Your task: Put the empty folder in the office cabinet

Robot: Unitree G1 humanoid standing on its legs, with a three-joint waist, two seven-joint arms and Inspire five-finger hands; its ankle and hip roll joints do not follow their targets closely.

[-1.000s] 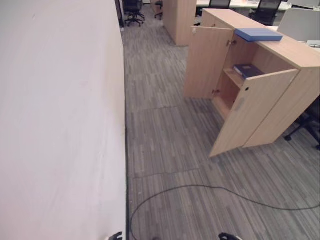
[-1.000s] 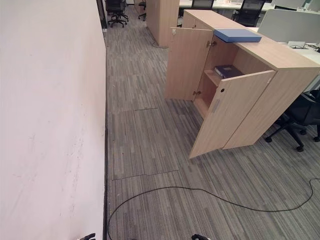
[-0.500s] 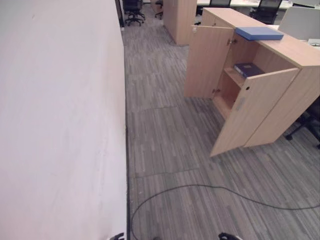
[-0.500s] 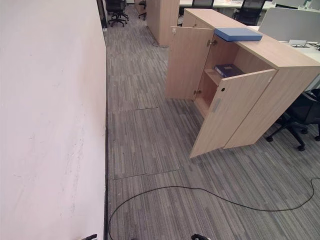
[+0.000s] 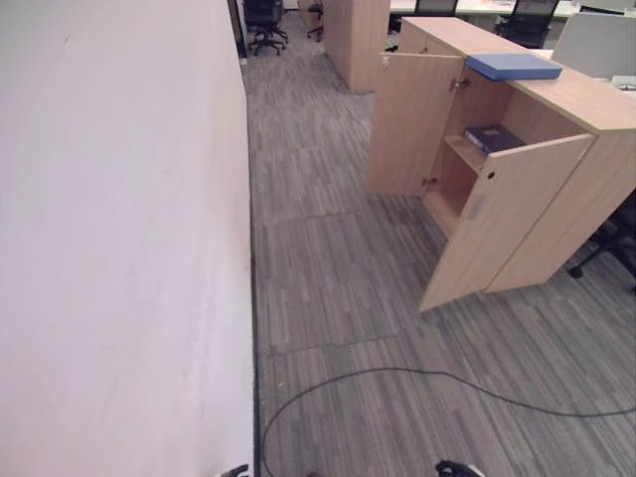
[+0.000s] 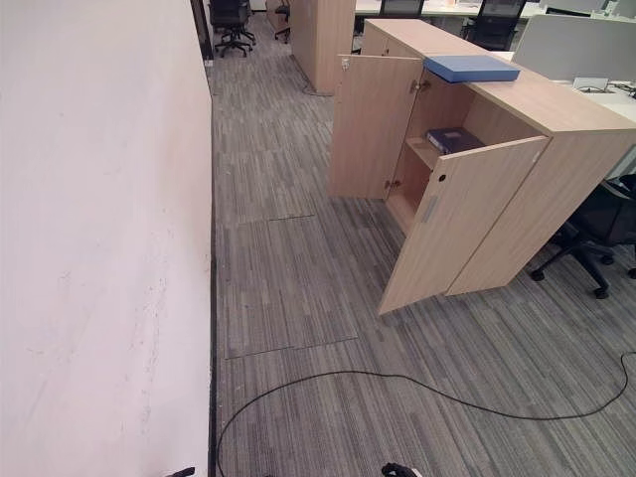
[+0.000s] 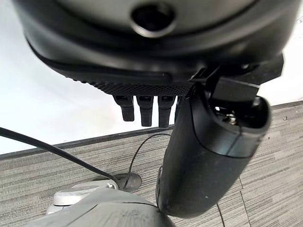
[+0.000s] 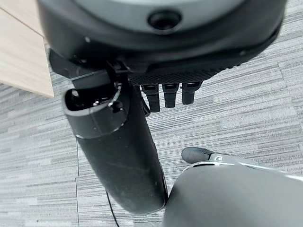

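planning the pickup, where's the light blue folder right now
In the head views the light blue folder lies flat on top of the cabinet, ahead to the right, above its open doors and the dark binder inside.

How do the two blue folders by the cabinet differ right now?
The light blue folder lies flat on top of the cabinet, out in the open. The dark blue folder lies inside the cabinet on a shelf, seen between the open doors. The first is paler, the second a deep navy with a light label on its spine. Both lie flat and neither is held by a hand.
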